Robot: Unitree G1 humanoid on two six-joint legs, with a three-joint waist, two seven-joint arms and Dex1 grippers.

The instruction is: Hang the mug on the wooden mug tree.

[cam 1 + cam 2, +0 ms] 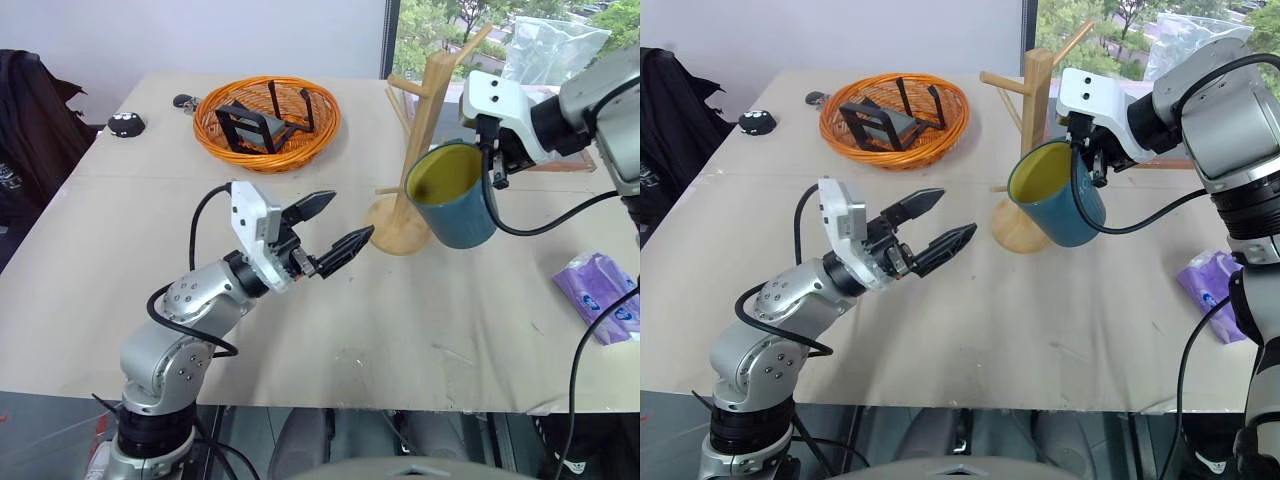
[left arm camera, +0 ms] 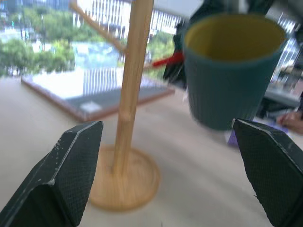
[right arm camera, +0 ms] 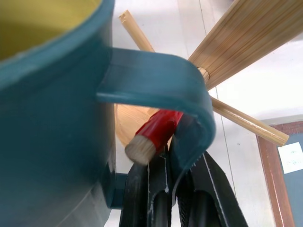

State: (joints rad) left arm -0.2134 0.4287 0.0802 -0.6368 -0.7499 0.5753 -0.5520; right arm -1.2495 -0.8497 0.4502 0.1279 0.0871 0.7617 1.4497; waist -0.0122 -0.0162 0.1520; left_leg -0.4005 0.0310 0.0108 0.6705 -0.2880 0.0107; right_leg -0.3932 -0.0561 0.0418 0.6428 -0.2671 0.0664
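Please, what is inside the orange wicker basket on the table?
Inside the orange wicker basket lies a black wire rack-like object holding a grey slab. What rests under it on the basket floor is covered and cannot be seen.

Beige table [image 1: 150, 310], orange wicker basket [image 1: 267, 124], wooden mug tree [image 1: 425, 150], purple tissue pack [image 1: 598, 295]

Your head pair looks down over table [image 1: 300, 320]; both wrist views sit close, sharing mug [image 2: 232, 71] and mug tree [image 2: 130, 94].

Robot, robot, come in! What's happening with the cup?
Right claw shut on teal ceramic mug handle, held beside light wooden mug tree. Left claw open, empty. Red-tipped peg through handle loop.
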